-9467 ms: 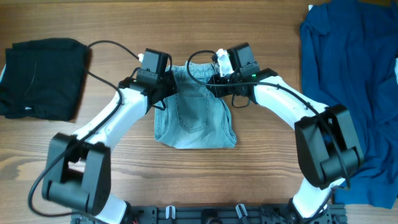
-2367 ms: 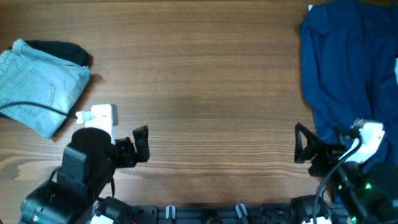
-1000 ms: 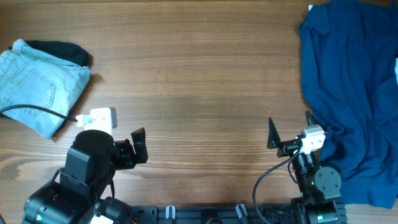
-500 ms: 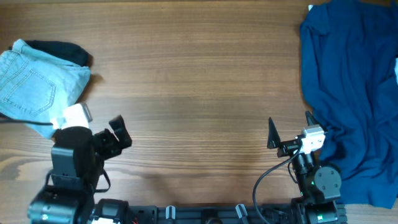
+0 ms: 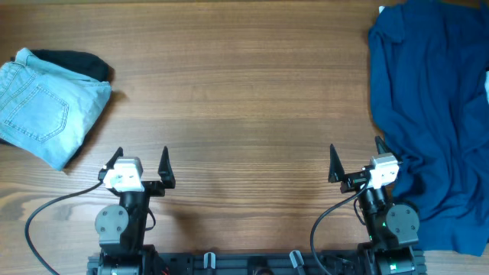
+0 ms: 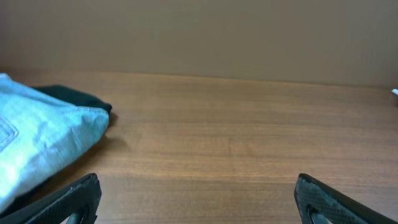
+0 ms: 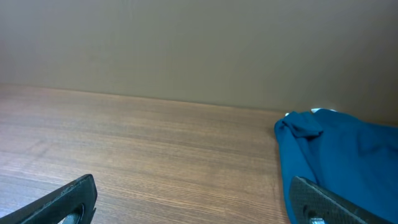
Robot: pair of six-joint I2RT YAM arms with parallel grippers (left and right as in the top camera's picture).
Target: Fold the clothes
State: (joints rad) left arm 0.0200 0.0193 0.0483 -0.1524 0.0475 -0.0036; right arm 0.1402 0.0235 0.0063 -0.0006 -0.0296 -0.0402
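Note:
The clothes, pale light-blue denim shorts (image 5: 44,107), lie folded at the table's far left on top of a black garment; the left wrist view shows them (image 6: 37,143) at its left edge. My left gripper (image 5: 139,162) stands open near the front edge, right of the shorts, with nothing between its fingers (image 6: 74,199). At the front right my right gripper (image 5: 356,159) is open too and holds nothing, its right fingertip (image 7: 336,199) next to blue cloth.
A black folded garment (image 5: 80,64) peeks out from under the shorts. A large dark navy-blue garment (image 5: 428,114) covers the table's right side, also in the right wrist view (image 7: 348,162). Bare wood (image 5: 244,99) spans the middle.
The left arm has drawn back and swung round to its upright rest pose at the front edge. The right arm has drawn back to its rest pose too. The shorts have moved from the middle of the table to the far left.

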